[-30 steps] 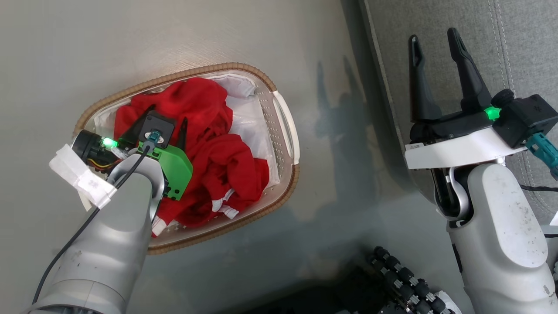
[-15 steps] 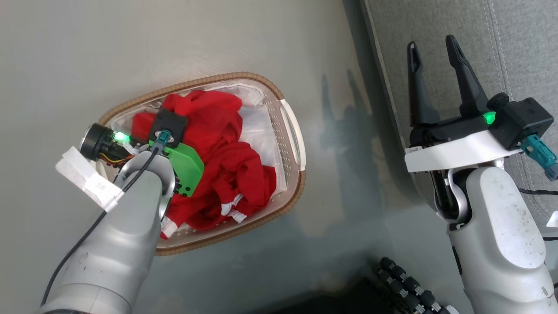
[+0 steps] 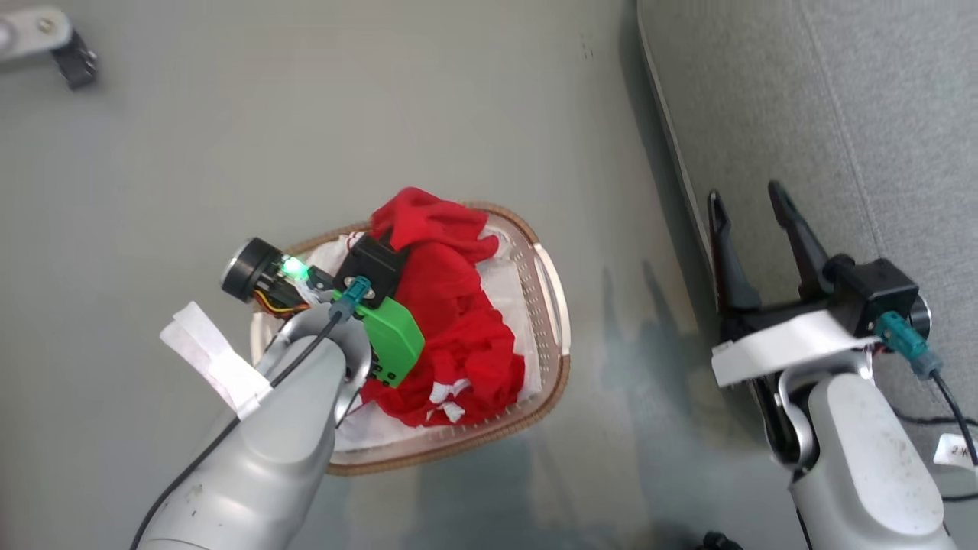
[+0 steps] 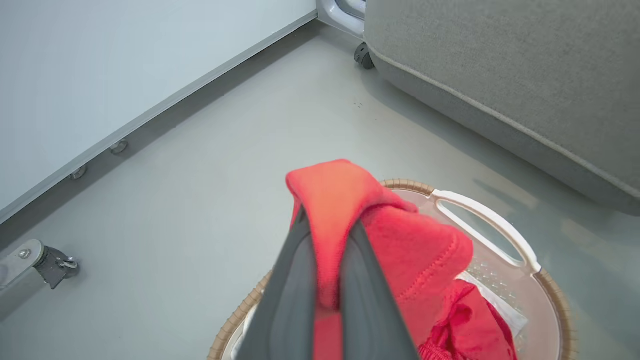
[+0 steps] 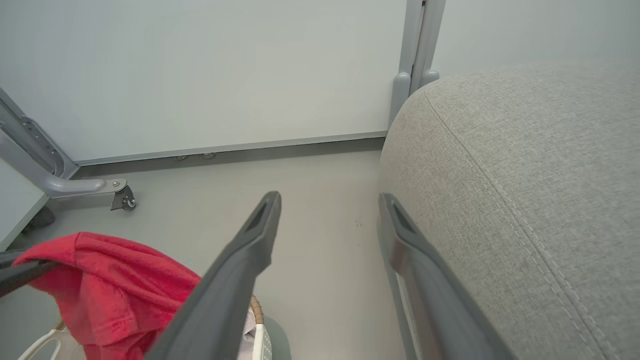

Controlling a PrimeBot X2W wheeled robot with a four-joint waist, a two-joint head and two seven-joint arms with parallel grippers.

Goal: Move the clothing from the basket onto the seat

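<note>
Jaws of the left gripper [image 4: 327, 220] pinch shut on a fold of red clothing [image 4: 415, 250], held over the basket [image 4: 487, 220] just beneath, where more lies. Jaws of the right gripper [image 5: 330, 200] gape wide, empty, the seat [image 5: 525, 200] just beside one.

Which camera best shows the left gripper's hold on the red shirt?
Left wrist view: the left gripper is shut on a fold of the red shirt, between both fingers. The head view hides the pinch behind the wrist; the right wrist view catches the shirt sideways.
</note>
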